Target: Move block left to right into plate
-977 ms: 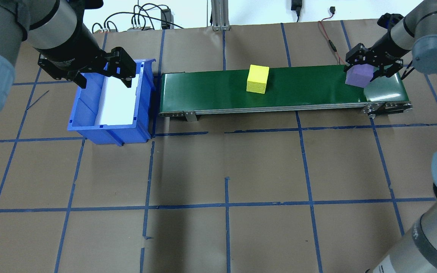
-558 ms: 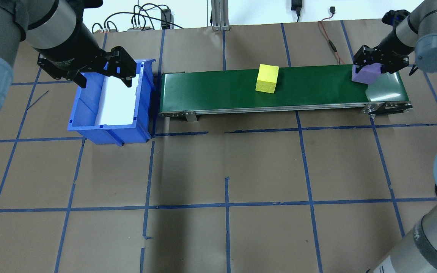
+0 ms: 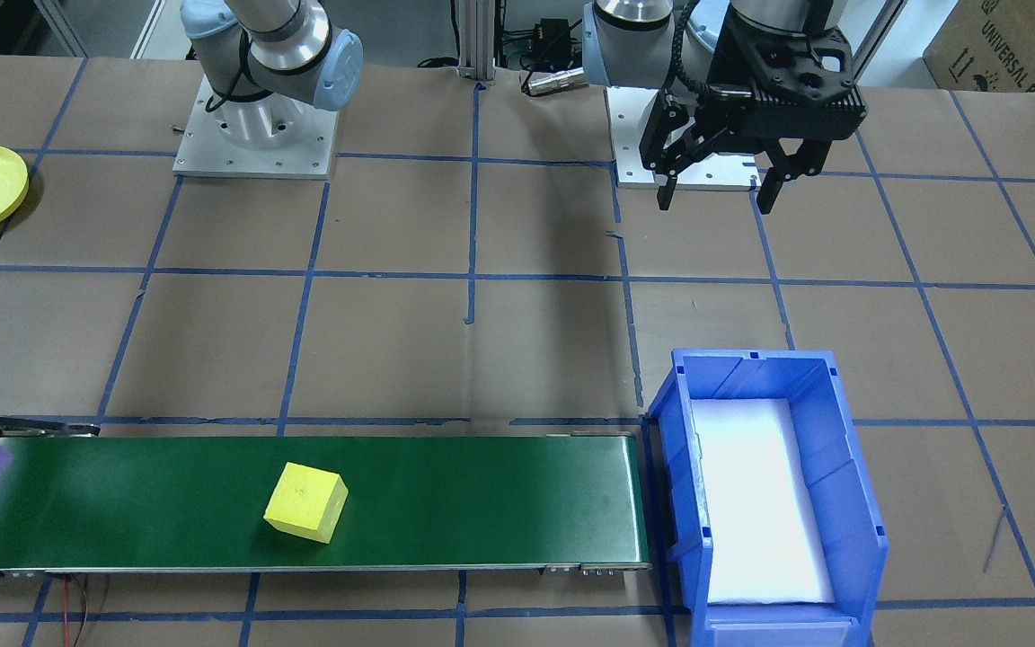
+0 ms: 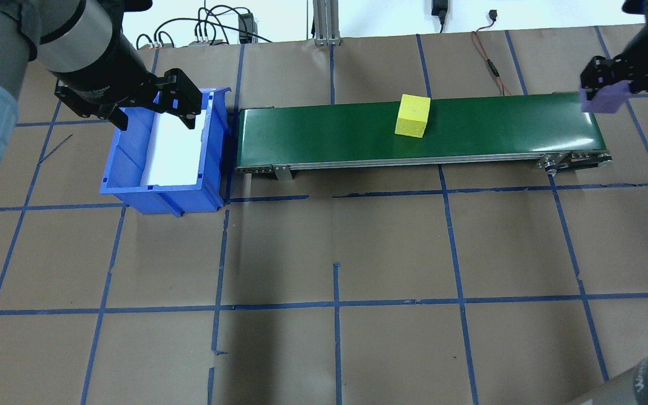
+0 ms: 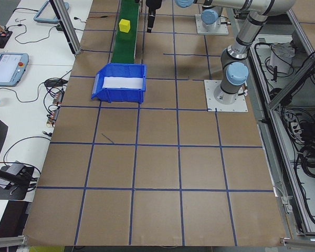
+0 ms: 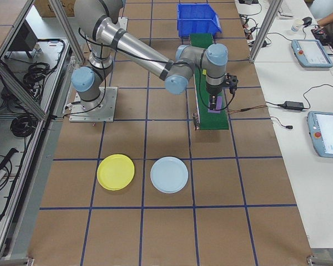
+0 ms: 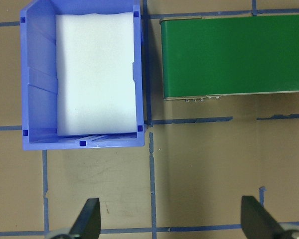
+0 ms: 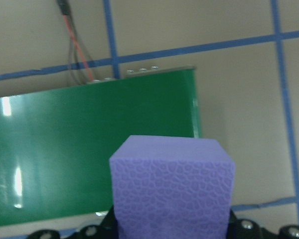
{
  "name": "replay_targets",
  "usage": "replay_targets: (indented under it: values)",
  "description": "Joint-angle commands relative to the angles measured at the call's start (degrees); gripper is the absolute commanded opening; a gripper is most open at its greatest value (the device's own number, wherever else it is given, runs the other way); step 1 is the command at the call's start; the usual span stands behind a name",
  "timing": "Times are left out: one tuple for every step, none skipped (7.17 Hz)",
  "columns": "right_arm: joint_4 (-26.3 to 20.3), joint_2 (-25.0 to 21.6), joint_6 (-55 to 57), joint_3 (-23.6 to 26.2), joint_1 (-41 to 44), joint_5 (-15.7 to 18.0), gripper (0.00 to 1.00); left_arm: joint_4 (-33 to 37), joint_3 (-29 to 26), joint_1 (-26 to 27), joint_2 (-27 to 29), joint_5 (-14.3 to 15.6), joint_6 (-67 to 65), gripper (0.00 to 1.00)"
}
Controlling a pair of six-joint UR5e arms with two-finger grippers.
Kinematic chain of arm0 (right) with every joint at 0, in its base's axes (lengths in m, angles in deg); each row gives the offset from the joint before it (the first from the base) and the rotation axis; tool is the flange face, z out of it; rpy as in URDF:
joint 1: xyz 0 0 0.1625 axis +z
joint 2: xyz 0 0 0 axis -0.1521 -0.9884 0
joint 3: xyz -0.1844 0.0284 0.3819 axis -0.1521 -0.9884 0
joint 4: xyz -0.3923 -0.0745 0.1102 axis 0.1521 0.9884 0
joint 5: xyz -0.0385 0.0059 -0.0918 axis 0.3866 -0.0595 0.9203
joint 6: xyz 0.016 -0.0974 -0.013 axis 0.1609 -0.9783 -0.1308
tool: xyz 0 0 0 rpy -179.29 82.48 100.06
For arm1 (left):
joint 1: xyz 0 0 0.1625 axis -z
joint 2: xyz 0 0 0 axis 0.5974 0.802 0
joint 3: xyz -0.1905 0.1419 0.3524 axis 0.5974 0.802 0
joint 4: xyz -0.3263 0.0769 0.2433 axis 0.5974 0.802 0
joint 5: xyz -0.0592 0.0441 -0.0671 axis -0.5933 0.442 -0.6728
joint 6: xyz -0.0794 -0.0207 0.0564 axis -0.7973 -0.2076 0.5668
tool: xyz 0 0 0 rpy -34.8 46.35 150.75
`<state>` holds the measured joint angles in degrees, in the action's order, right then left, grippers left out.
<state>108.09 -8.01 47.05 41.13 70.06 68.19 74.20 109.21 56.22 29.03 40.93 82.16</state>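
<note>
Purple foam fills our right gripper (image 4: 611, 90): its jaws are squeezed onto the purple block (image 4: 604, 98), which we hold up in the air just past the right end of the green belt (image 4: 329, 132). From the right wrist we see the block's bumpy face close up, with the belt's end below it. On the belt sits a yellow block (image 4: 413, 115), a bit right of the middle. Our left gripper (image 4: 155, 109) hangs over the blue bin (image 4: 127, 169) at the belt's left end, its jaws spread wide with nothing between them. The bin has a white pad (image 7: 97, 74) inside. Our yellow plate (image 6: 115, 172) lies on the brown table (image 4: 329, 253), well apart from the belt, just beside a pale blue plate (image 6: 168, 174).
</note>
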Motion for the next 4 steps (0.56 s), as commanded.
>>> replay_targets:
  values:
    - [-4.8, -4.0, -13.3, 0.1, -11.6, 1.1, 0.16, 0.0, 0.0, 0.0, 0.0, 0.0, 0.0, 1.00]
    - [-4.8, -4.0, -17.6, 0.2, -14.6, 1.0, 0.17, 0.1, 0.1, 0.0, -0.1, 0.1, 0.1, 1.00]
    - [-4.5, -3.9, -18.1, 1.0, -14.6, 0.7, 0.17, 0.1, 0.1, 0.0, -0.2, 0.1, 0.1, 1.00]
    - [-4.2, -3.7, -20.7, 1.4, -15.3, 0.9, 0.17, 0.1, 0.2, 0.0, -0.2, 0.1, 0.0, 1.00]
